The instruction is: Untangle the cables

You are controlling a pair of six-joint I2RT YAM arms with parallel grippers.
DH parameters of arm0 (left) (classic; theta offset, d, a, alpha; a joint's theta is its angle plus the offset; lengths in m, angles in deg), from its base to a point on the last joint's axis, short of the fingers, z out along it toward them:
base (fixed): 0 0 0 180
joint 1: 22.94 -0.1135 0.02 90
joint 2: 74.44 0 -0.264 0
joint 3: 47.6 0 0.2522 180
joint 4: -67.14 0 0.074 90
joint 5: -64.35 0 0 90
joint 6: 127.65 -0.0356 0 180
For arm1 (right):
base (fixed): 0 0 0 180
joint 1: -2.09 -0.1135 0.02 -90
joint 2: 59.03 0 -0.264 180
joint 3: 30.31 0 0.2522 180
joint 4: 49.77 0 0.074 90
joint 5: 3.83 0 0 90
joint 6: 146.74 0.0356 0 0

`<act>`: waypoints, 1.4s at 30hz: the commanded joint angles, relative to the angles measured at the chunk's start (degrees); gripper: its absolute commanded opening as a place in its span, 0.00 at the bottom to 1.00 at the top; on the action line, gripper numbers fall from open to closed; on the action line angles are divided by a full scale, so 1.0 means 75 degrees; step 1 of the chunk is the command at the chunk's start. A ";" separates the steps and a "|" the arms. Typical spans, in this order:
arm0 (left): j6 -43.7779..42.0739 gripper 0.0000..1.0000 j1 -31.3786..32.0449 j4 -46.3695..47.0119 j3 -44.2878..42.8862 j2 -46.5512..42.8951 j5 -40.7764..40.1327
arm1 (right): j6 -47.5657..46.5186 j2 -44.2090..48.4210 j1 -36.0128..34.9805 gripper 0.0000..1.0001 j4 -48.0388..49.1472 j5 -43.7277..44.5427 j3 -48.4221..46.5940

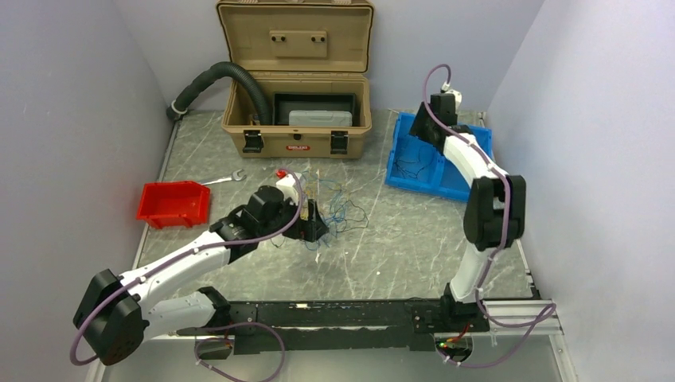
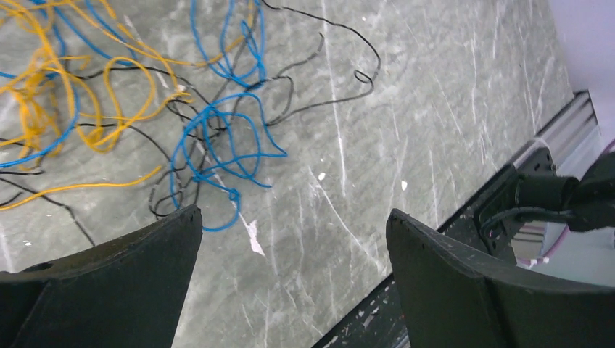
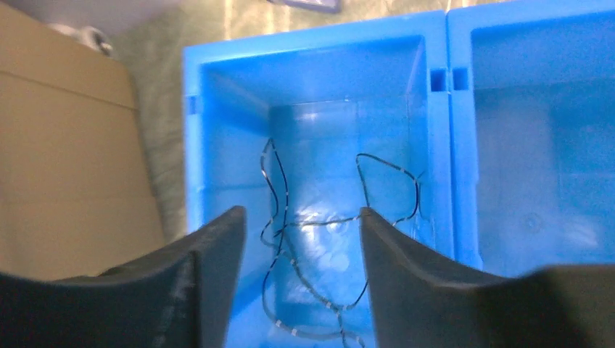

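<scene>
Cables (image 1: 338, 211) lie in a loose tangle of blue, yellow-orange and black strands in the middle of the grey marbled table (image 1: 398, 247), some way out from the arm bases. The left gripper (image 1: 312, 221) hangs low at the tangle's near-left edge. In the left wrist view the left gripper (image 2: 294, 217) has its jaws spread wide with nothing between them, and the nearest blue loops of the cables (image 2: 217, 145) lie on the table just beyond the left fingertip.

Farther back on the right, the right gripper (image 1: 430, 127) reaches over a blue bin (image 1: 450, 181). In the right wrist view the right gripper (image 3: 301, 217) has its jaws partly apart and holds nothing. A black wire (image 3: 319, 223) lies loose on the floor of the blue bin (image 3: 304, 43) beneath it.

On the left stands a red bin (image 1: 171, 203), with a wrench (image 1: 225, 179) just beyond it. At the far edge sits an open tan toolbox (image 1: 298, 119), with a black ribbed hose (image 1: 227, 73) curving into it.
</scene>
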 commanded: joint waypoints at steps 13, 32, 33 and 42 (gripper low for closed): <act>-0.0044 0.99 -0.1330 -0.0061 -0.0350 0.0463 0.0008 | -0.1112 0.4502 -0.1430 1.00 -0.0326 -0.2814 0.3457; 0.0451 1.00 -0.1785 -0.0887 -0.1249 0.1647 -0.0930 | -0.1361 0.3594 -0.2616 1.00 0.0250 -0.4102 0.4754; 0.0460 1.00 -0.1813 -0.0988 -0.1329 0.1753 -0.0982 | -0.1392 0.3476 -0.2710 1.00 0.0265 -0.4142 0.4727; 0.0527 1.00 -0.1943 -0.1698 -0.2314 0.3062 -0.0867 | -0.1859 0.2584 -0.3619 0.95 -0.0182 -0.4085 0.4230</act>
